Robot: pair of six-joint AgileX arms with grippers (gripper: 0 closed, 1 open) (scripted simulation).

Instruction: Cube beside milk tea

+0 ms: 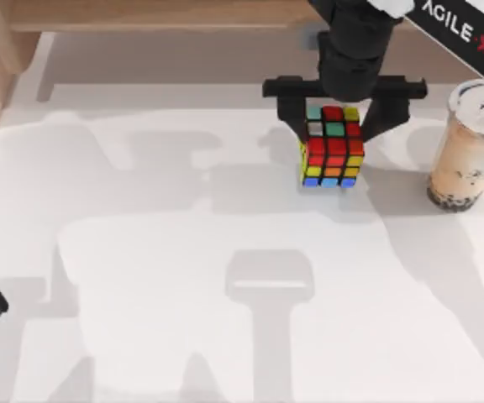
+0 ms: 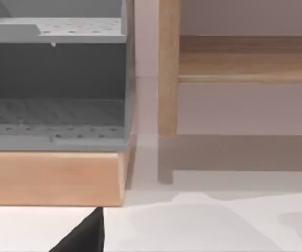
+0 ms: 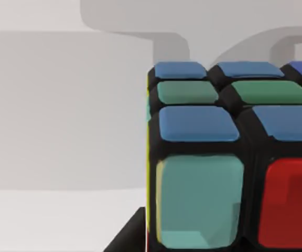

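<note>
White and bare, the worktop carries the two task things toward its far right. At the far left a wooden shelf frame with grey perforated trays stands at the edge, seen from the left wrist view. My left arm sits parked at the top view's left edge, and I cannot tell how its hand stands.

My right arm reaches in from the upper right, and the right hand straddles the cube, one finger on the left face and the other on the right, both apparently pressed against it, so I read it as closed on the cube. The milk tea stands upright near the right edge, beige with dark pearls at the bottom and a white lid. The cube sits to the left of the cup, near but apart from it, with open worktop between them. Whether it rests on the surface or is lifted just off it, I cannot tell. The right wrist view shows its blue, green and red stickers up close.

The step in hand looks like the carry: grasp made, placement not yet done. The next move calls for travelling right toward the cup, stopping short of touching it, lowering the cube flat and then releasing without nudging the tall cup over.
</note>
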